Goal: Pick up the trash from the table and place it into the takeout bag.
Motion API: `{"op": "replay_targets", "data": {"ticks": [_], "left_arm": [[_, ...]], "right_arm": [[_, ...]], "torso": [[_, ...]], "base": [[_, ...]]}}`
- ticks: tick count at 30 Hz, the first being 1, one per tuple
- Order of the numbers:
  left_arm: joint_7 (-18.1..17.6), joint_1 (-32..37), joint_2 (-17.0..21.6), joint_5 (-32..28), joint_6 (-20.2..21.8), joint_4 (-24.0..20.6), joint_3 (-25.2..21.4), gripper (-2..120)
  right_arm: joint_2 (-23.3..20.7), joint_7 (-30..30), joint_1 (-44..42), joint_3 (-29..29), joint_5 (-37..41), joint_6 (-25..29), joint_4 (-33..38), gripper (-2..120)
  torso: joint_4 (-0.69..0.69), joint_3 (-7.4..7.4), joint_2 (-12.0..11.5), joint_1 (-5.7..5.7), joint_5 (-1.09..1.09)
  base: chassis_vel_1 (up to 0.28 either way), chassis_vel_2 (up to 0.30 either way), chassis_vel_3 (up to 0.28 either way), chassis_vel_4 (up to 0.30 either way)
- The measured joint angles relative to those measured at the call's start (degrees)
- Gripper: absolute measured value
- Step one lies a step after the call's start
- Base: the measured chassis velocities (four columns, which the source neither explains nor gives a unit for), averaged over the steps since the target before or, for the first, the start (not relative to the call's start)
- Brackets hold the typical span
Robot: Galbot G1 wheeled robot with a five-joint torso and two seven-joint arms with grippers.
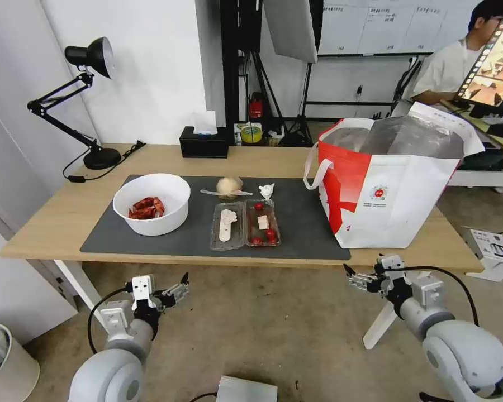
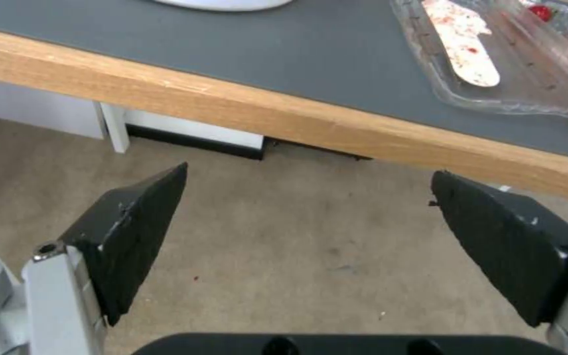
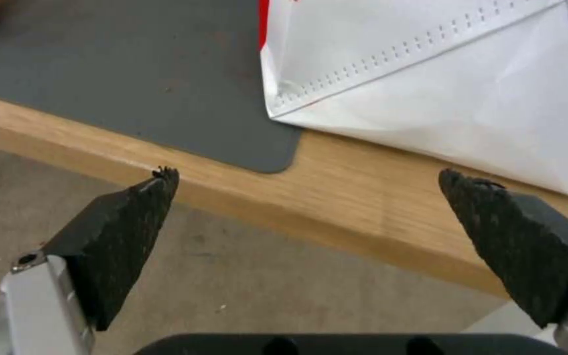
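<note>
Below the near edge of the table [image 1: 67, 218], my left gripper [image 1: 176, 290] and right gripper [image 1: 356, 277] hang over the floor, each with its black fingers spread wide and nothing between them. Up past my left gripper, on the dark mat [image 1: 195, 234], lie the white bowl [image 1: 152, 203] of red scraps, the clear clamshell tray [image 1: 245, 224] with tomatoes, the wrapped ball [image 1: 229, 187] and the crumpled paper [image 1: 266, 191] behind it. The takeout bag [image 1: 391, 192] stands open beyond my right gripper, its near corner just over the mat's edge.
</note>
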Motion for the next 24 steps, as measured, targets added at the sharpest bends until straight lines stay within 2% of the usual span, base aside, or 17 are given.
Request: {"op": "replay_targets", "data": {"ticks": [24], "left_arm": [[0.0,0.12,-0.01,-0.13,-0.1,0.14,-0.17,100]], "right_arm": [[0.38,0.07,-0.18,0.08,-0.35,0.57,0.38,100]], "torso": [[0.0,0.0,0.01,-0.01,0.0]], "base": [[0.0,0.0,0.0,0.0]]}}
